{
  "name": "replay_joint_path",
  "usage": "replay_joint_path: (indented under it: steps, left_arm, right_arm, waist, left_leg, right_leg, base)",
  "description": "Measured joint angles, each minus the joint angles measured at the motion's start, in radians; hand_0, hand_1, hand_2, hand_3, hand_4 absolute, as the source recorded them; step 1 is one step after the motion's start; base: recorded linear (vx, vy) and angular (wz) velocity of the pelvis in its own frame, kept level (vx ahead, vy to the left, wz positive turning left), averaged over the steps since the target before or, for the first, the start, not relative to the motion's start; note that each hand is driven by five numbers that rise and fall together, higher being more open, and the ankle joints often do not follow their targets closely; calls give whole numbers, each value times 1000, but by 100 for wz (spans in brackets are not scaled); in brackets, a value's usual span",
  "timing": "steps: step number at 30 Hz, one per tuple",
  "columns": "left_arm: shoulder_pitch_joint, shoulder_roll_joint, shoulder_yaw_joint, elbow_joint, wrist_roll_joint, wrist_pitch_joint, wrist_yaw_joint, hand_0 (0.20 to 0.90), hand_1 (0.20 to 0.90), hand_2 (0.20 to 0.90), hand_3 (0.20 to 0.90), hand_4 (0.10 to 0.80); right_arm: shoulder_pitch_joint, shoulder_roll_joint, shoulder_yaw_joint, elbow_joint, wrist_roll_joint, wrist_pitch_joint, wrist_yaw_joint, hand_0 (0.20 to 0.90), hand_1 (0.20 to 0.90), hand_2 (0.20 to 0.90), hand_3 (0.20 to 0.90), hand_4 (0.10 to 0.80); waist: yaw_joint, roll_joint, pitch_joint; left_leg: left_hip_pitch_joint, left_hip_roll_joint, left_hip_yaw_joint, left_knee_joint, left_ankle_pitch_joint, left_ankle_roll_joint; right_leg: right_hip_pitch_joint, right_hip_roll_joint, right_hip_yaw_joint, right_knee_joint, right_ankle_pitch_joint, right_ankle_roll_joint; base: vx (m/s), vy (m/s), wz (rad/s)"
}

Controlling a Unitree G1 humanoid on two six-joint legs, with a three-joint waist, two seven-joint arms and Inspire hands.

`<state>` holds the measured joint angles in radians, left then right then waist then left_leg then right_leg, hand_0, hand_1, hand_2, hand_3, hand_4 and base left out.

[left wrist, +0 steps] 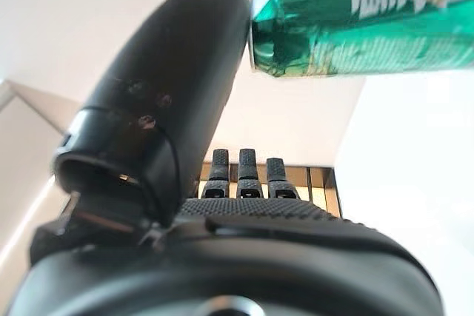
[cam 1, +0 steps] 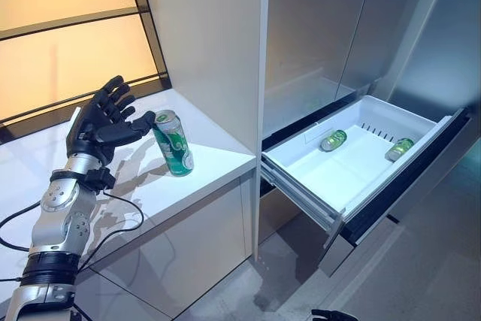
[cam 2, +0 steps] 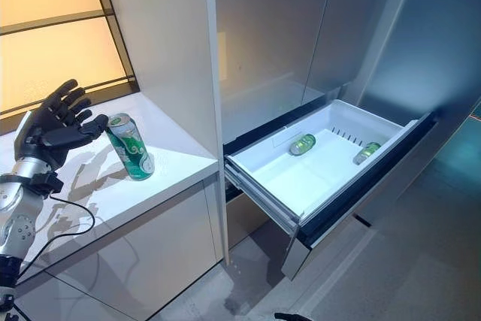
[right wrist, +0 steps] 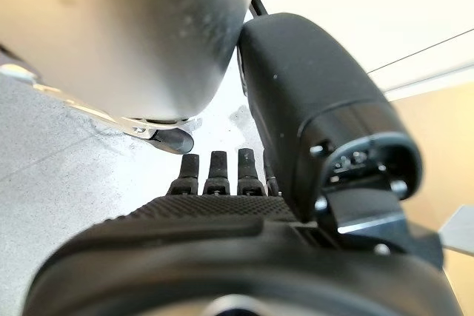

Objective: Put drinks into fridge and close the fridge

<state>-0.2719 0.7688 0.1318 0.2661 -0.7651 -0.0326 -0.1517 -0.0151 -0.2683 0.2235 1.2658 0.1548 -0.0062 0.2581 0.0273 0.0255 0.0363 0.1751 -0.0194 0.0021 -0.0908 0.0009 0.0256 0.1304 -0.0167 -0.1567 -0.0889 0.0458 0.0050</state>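
A green can (cam 1: 174,143) stands upright on the white counter (cam 1: 214,162), near its right end. My left hand (cam 1: 101,122) is open just left of the can, fingers straight, and its thumb tip touches the can's top rim. The left wrist view shows the can (left wrist: 355,20) past the thumb (left wrist: 170,101). The fridge's bottom drawer (cam 1: 301,167) is pulled out and open to the right of the counter. Green cans (cam 1: 333,140) lie on their sides at the back of the drawer. My right hand (right wrist: 222,205) shows in the right wrist view with its fingers straight, holding nothing.
A tall white cabinet side (cam 1: 210,43) rises between the counter and the fridge. The fridge's upper doors (cam 1: 316,28) are closed. A lit window (cam 1: 60,35) runs behind the counter. Grey floor (cam 1: 406,276) lies below the open drawer.
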Motion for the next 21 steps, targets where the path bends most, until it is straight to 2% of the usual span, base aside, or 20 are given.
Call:
replay_joint_path:
  steps: [6, 13, 21]
  left_arm:
    - [-6, 27, 0, 0, -49, 5, -32, 900, 900, 900, 900, 800]
    - [-9, 28, 0, 7, -62, 5, -38, 900, 900, 900, 900, 800]
    - [-15, 28, 0, 16, -62, -28, 10, 900, 900, 900, 900, 800]
  right_arm:
    - [-3, 0, 0, 0, 0, 1, 1, 900, 900, 900, 900, 800]
    - [-6, 0, 0, 0, 0, 6, 1, 900, 900, 900, 900, 800]
    - [-8, 0, 0, 0, 0, 9, 1, 900, 900, 900, 900, 800]
  waist:
    - [-1, -3, 4]
    - [-3, -2, 6]
    - [-3, -1, 6]
  left_leg:
    - [0, 0, 0, 0, 0, 0]
    - [-1, 0, 0, 0, 0, 0]
    - [-1, 0, 1, 0, 0, 0]
  right_leg:
    - [0, 0, 0, 0, 0, 0]
    - [-1, 0, 0, 0, 0, 0]
    - [-1, 0, 1, 0, 0, 0]
  base:
    - [0, 0, 0]
    - [0, 0, 0]
    - [0, 0, 0]
